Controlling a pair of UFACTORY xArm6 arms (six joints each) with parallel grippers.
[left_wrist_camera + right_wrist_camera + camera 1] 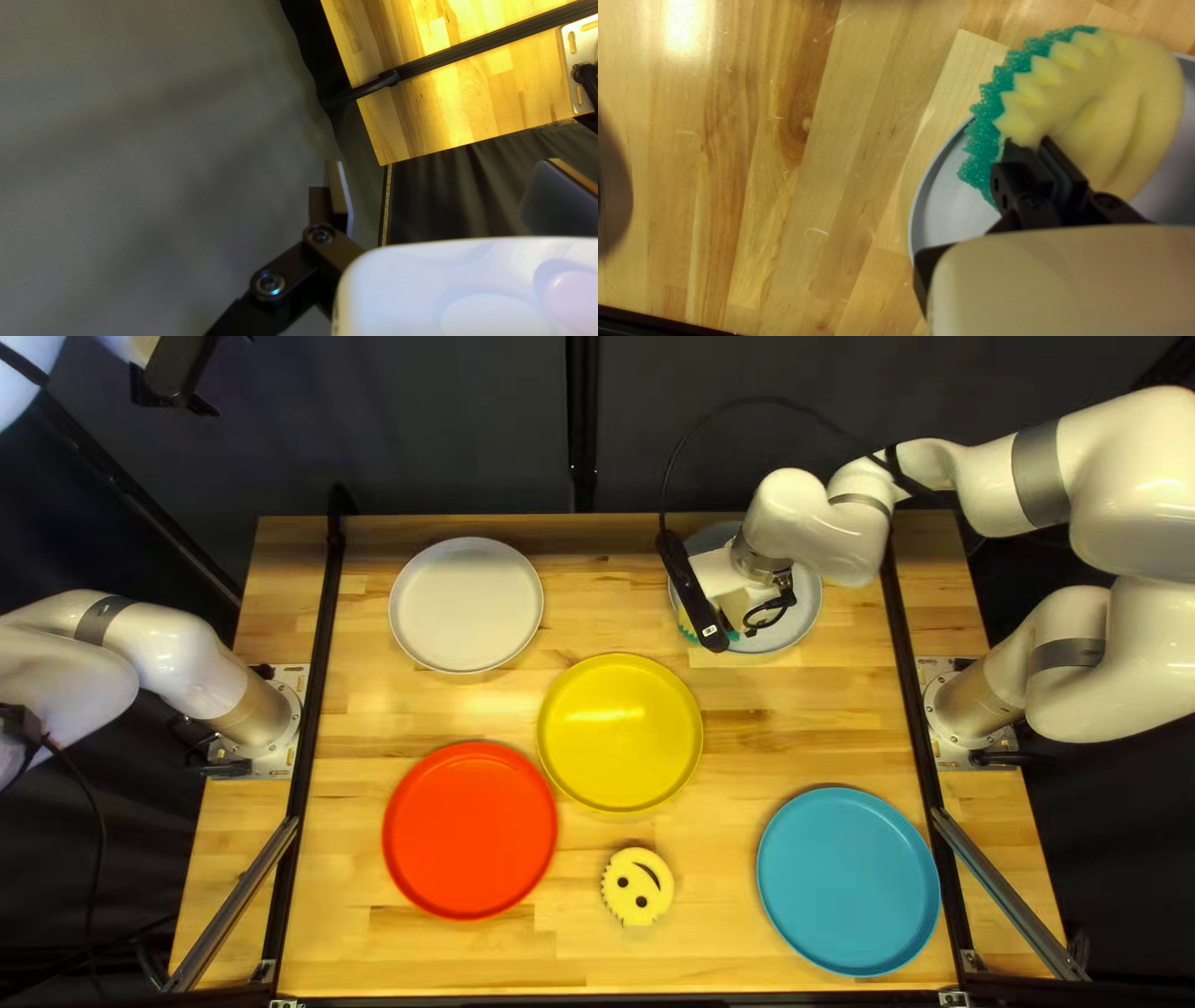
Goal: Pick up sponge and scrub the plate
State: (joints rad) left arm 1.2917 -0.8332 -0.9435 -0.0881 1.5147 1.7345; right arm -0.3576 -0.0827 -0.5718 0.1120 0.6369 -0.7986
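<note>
Right wrist view: right gripper [718, 573] narrow, pinching yellow-and-green sponge [1126, 106]
Sponge: between jaws, spreading ahead and both sides; over near-left rim, far-right grey plate [798, 612]
Left gripper [178, 373]: wide, far left

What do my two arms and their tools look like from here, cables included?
Both the left arm and right arm are glossy white and rounded, with dark grey bands and metallic bases. The left tool and right tool have black fingers on black links; round bolts show. A thin black cable arches above the right arm's wrist.
</note>
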